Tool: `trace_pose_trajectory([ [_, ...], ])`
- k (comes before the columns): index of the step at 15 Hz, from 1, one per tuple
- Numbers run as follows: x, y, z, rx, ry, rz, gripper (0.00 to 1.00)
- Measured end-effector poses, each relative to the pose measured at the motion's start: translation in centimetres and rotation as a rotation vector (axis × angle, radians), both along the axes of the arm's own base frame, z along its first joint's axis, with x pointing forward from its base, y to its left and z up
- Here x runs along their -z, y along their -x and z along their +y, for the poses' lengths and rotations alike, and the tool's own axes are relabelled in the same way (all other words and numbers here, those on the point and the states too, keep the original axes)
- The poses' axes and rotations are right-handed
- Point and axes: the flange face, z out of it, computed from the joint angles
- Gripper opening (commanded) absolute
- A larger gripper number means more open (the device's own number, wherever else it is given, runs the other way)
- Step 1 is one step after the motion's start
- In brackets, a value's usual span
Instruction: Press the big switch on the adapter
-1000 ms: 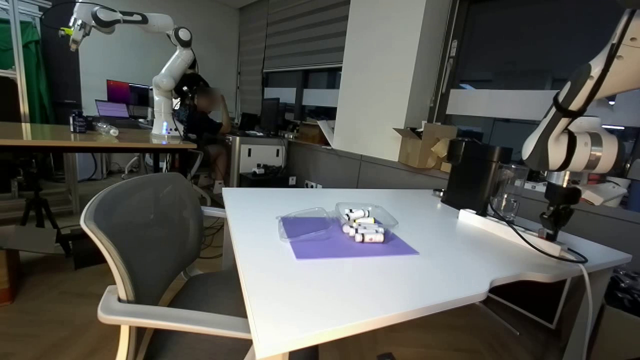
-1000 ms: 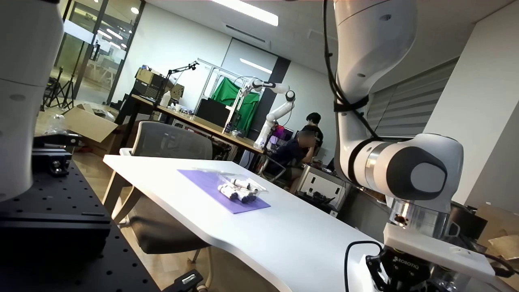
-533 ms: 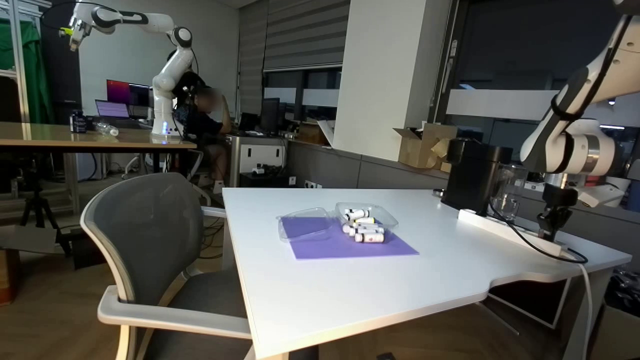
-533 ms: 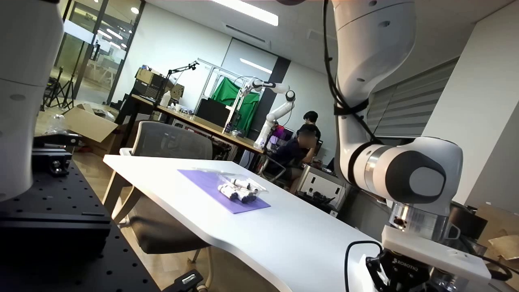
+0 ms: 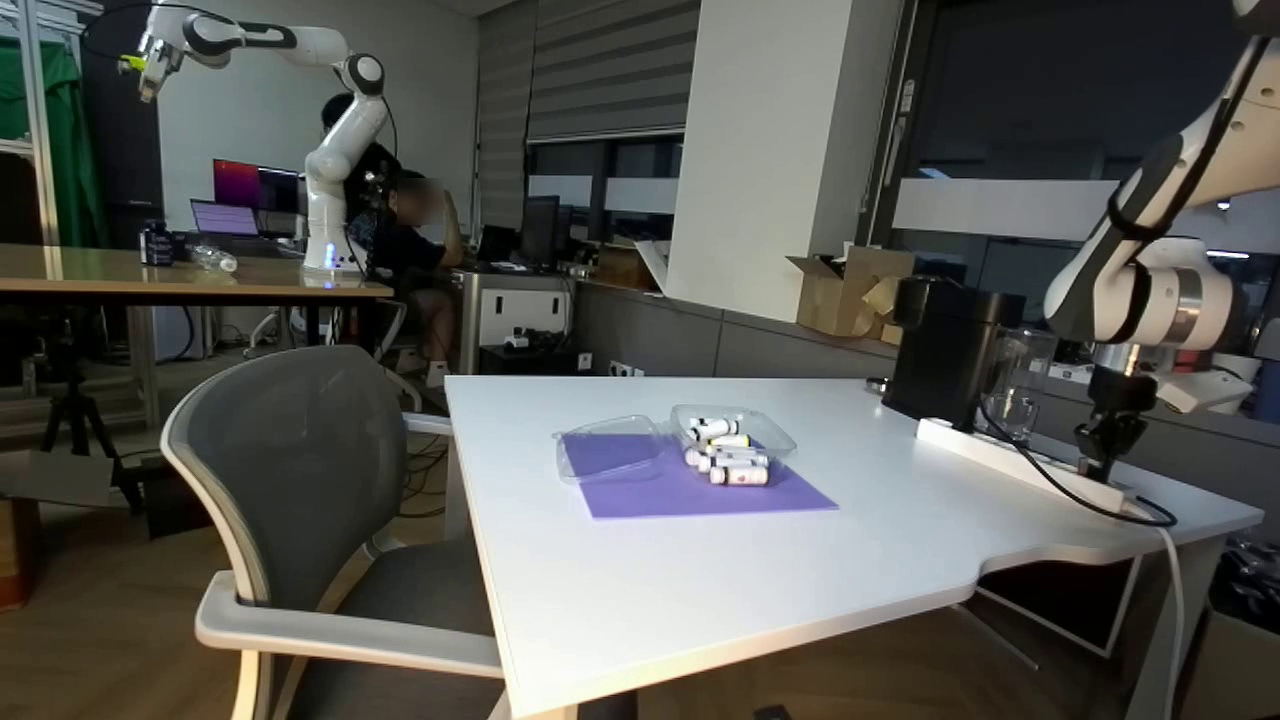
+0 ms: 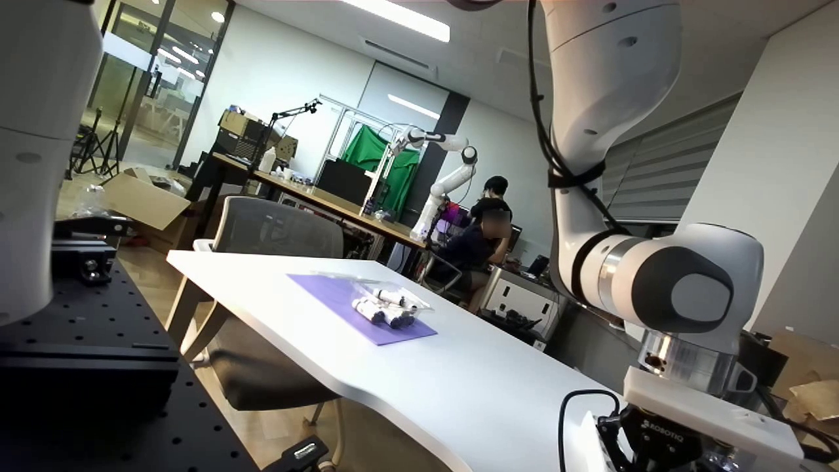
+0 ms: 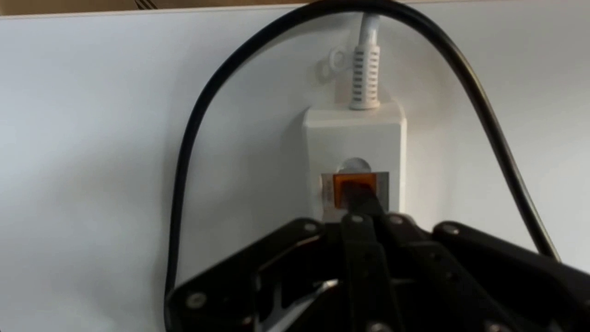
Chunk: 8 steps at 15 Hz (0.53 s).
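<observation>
Pointing at the orange switch [image 7: 345, 179] on the white adapter [image 7: 352, 143], black hand [image 7: 362, 198], fingers [image 7: 364, 207] together, touch unclear from here.

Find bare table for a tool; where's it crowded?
Bare: white tabletop between the purple mat and the adapter, or between mat and curved edge. Crowded: the mat (bottles, clear container), around the orange switch (fingers, black cable).

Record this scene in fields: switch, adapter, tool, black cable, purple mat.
switch: orange, set in the adapter, partly hidden by the tool
adapter: white, lying on the desk
tool: closed, tip at the switch; actual pressing unclear
black cable: loops around the adapter's switch end
purple mat: on the desk; small bottles and clear container partly over it
</observation>
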Motion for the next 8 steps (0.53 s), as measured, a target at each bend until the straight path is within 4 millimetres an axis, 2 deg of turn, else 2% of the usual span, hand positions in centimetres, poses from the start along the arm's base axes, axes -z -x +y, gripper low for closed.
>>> trace_pose_trajectory([
  [8,0.0,-1.1,-3.1,0.069,-0.185,0.108,0.00],
])
